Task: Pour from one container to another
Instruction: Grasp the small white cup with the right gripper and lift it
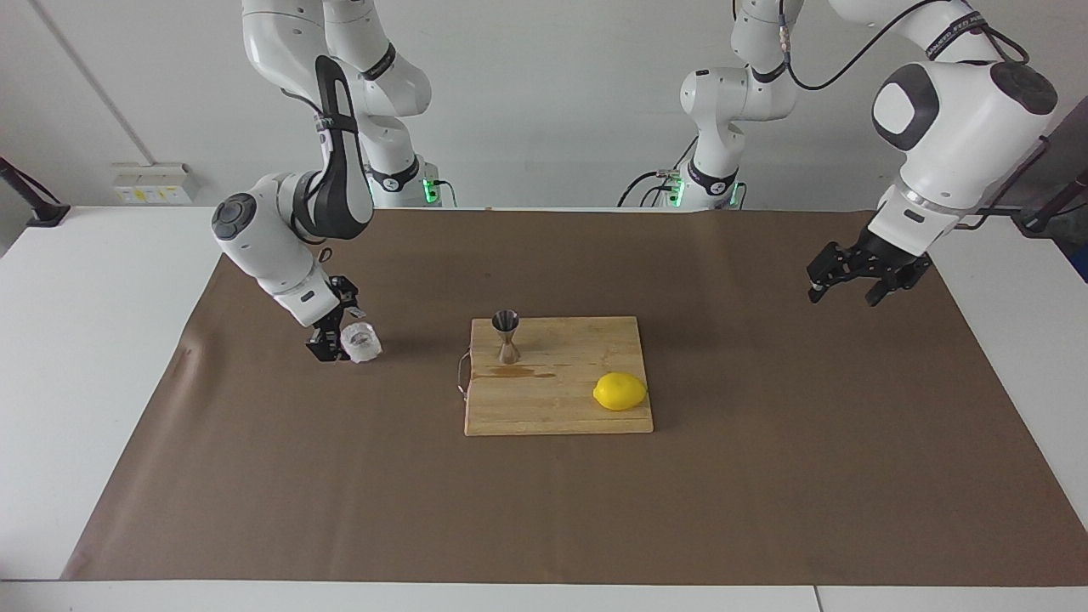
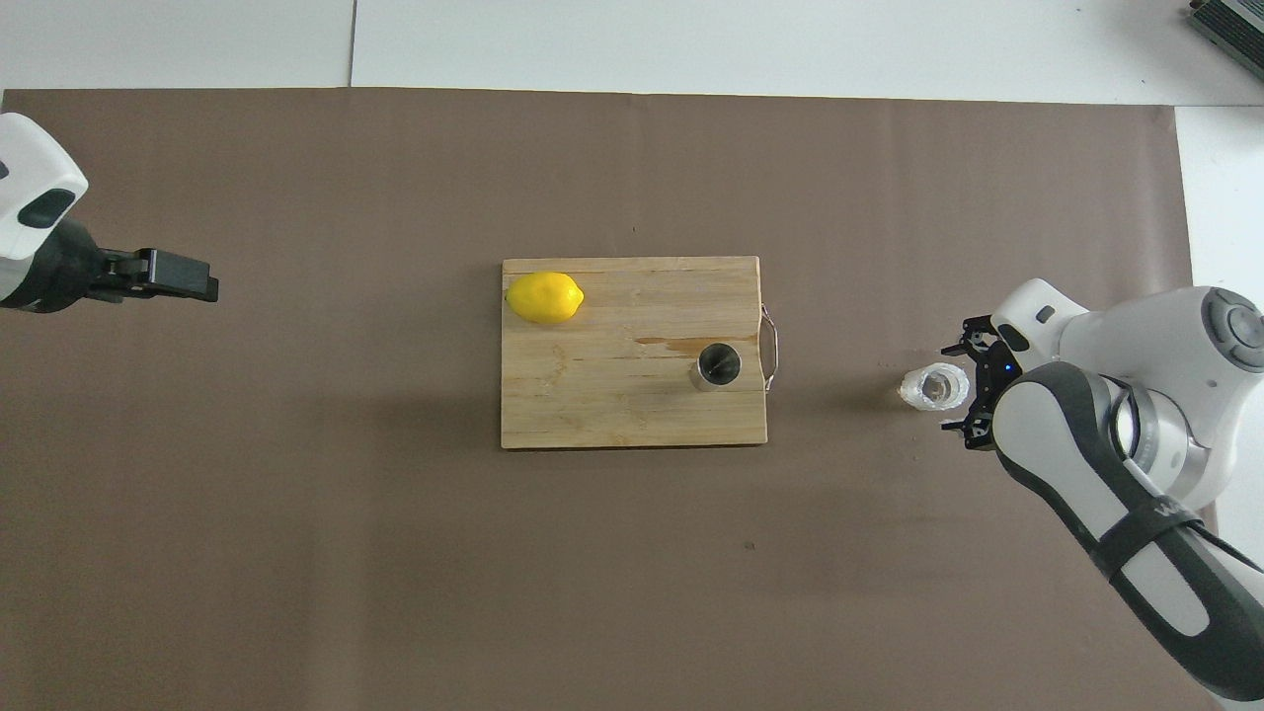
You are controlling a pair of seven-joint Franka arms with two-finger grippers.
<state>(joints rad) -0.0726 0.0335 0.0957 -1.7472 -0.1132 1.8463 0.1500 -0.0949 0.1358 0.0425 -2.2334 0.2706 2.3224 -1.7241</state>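
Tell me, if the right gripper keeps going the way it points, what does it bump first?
Most likely the small clear faceted glass cup. The open right gripper sits low on the brown mat, right beside the cup and pointing at it, with nothing between them. Whether they already touch is unclear.

Bare brown mat (image 1: 544, 510) fills the whole lower frame of the facing view, open for passage. At centre, the cutting board (image 1: 561, 399) carries an upright jigger (image 1: 507, 337) and a lemon (image 1: 620, 391), which block that route.
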